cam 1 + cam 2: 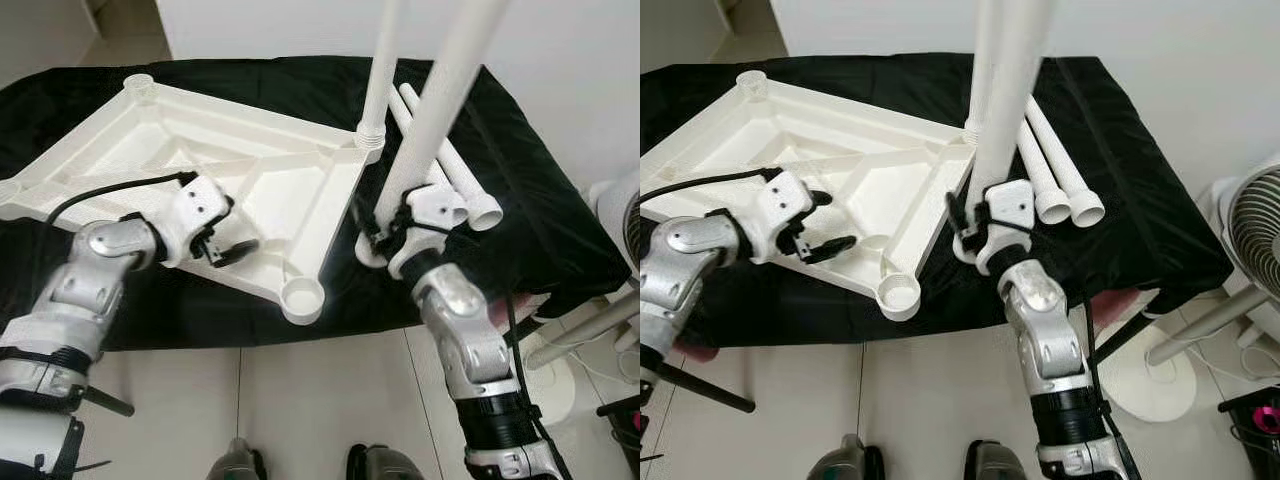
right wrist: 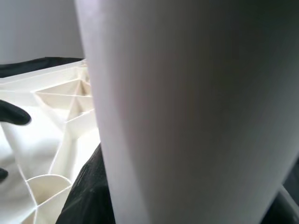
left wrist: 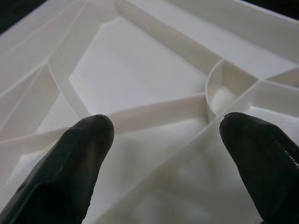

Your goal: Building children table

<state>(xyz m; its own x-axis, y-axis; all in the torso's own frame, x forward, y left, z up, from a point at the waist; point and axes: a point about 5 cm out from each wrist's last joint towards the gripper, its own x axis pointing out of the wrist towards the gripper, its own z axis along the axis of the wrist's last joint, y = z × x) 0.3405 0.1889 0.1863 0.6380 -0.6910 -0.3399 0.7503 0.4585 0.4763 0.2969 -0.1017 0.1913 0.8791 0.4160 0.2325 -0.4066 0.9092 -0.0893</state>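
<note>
Upright, a light, rigid, likely slippery white leg (image 1: 432,110) is clamped low by the right gripper (image 1: 385,228); left gripper (image 1: 222,245) gapes over the tabletop (image 1: 120,150).

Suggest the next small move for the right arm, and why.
Probably swing the held leg left over the empty near corner socket. The right gripper grips it upright beside the tabletop; one leg already stands in the far socket.
</note>
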